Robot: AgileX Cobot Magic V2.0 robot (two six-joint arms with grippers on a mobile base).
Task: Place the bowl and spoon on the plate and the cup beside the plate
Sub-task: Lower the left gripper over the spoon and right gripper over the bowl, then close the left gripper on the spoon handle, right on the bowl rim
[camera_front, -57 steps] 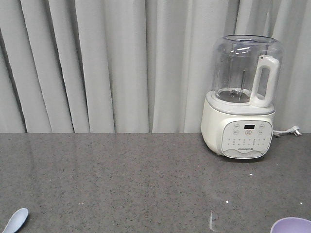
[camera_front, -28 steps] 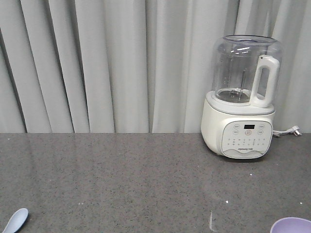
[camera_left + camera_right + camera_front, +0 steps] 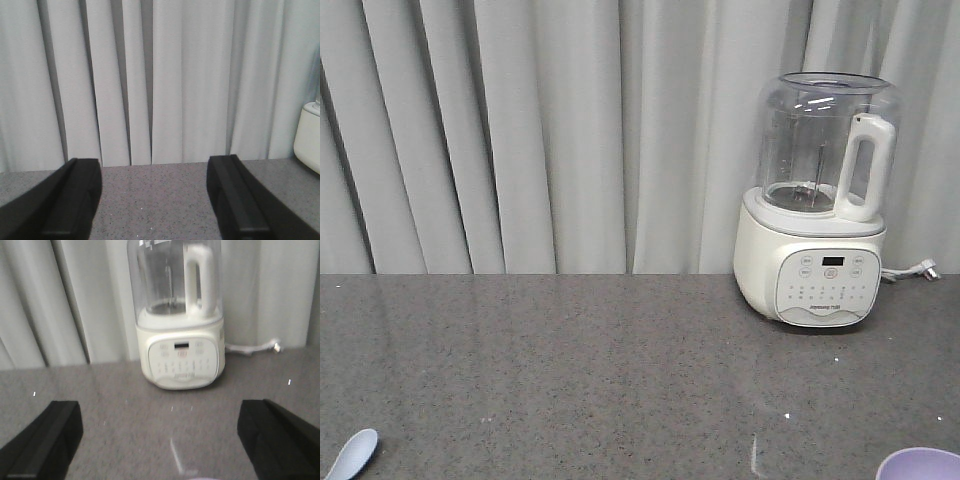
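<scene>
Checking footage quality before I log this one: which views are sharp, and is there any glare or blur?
Front view: sharp, evenly lit, small highlights on the blender, spoon and bowl cropped at the bottom edge; left wrist view: soft, left claw dark and featureless; right wrist view: blurriest, blender panel unreadable, pale glare streak on the countertop.

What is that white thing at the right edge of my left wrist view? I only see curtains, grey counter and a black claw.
Observer: It's a white blender with a clear jug on top, standing on the counter against the curtain.
Operator: Is anything else on that counter?
Observer: Yes, a pale spoon lies at the front view's bottom left corner, partly cut off.
Operator: Anything near the blender's side?
Observer: A purple bowl peeks in at the bottom right corner; only its rim shows.
</scene>
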